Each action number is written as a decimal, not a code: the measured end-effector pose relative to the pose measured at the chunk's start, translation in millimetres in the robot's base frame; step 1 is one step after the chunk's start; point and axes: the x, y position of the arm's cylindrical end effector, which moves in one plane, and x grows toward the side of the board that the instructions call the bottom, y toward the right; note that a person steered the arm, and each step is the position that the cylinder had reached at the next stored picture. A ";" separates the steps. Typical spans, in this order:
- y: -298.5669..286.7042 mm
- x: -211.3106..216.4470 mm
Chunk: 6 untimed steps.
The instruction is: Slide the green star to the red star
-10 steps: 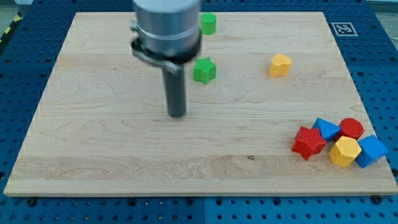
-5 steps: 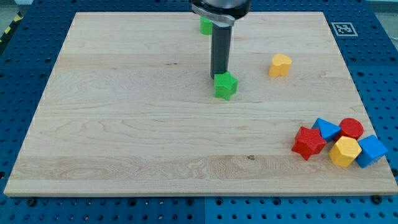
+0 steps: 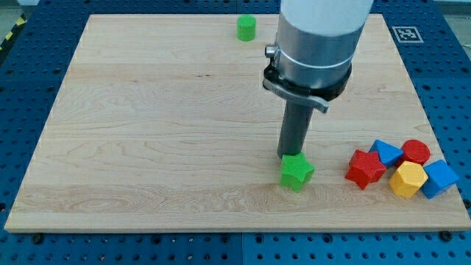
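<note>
Pale maple-grain board (image 3: 147, 147), smooth, on a blue perforated bench (image 3: 456, 88). Matte dark rod under a grey metal collar; my tip (image 3: 291, 156) touches the upper edge of the green star (image 3: 296, 172) — a chunky, faceted plastic piece lying low on the board, near its bottom edge. No fingers on this rig, only the bare rod.

Red star (image 3: 366, 168) sits to the view's right of the green star, bare wood between them. It leads a tight cluster: blue block (image 3: 386, 153), red cylinder (image 3: 416, 152), yellow hexagonal block (image 3: 408, 179), second blue block (image 3: 440, 178) — close to the right edge.

Green cylinder (image 3: 246, 28) stands near the top edge.
</note>
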 end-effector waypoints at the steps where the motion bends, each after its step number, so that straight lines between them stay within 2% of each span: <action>1: -10.0 16.4; 4: -38.3 63.6; 5: -21.5 61.8; 6: 22.5 61.6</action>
